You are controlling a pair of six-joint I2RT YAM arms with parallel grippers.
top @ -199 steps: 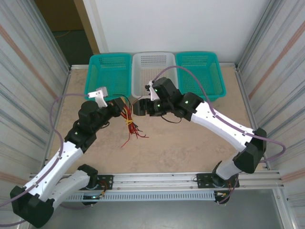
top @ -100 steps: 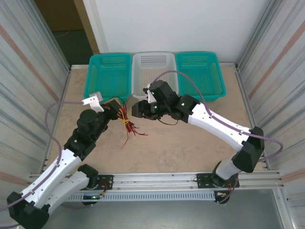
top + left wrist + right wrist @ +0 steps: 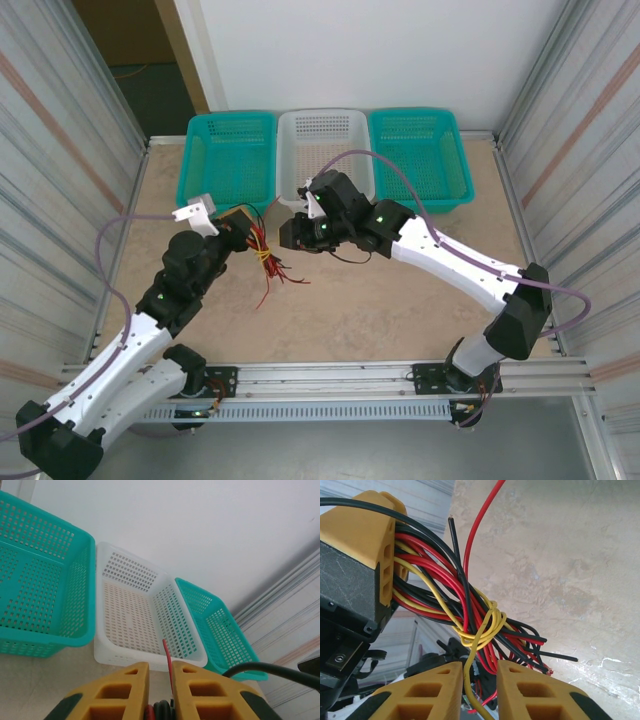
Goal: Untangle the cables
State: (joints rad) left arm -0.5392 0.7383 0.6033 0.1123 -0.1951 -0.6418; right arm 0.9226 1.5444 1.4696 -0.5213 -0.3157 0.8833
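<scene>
Cables (image 3: 470,615): red, black and yellow bundle, knotted by a yellow strand, over the surface (image 3: 400,300), left of centre. Left jaws clamped on one end of the bundle. Right jaws narrowly apart astride one yellow strand. Beyond: left teal basket (image 3: 230,150), white basket (image 3: 325,135), right teal basket (image 3: 420,150).

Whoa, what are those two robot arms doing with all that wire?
They are working on a tangle of red, black and yellow cables. The left arm has its jaws clamped on one end of the bundle. The right arm has its jaws on either side of one yellow cable just below the knot, with a gap showing, so it is not pinched yet. The knot is not undone.
</scene>
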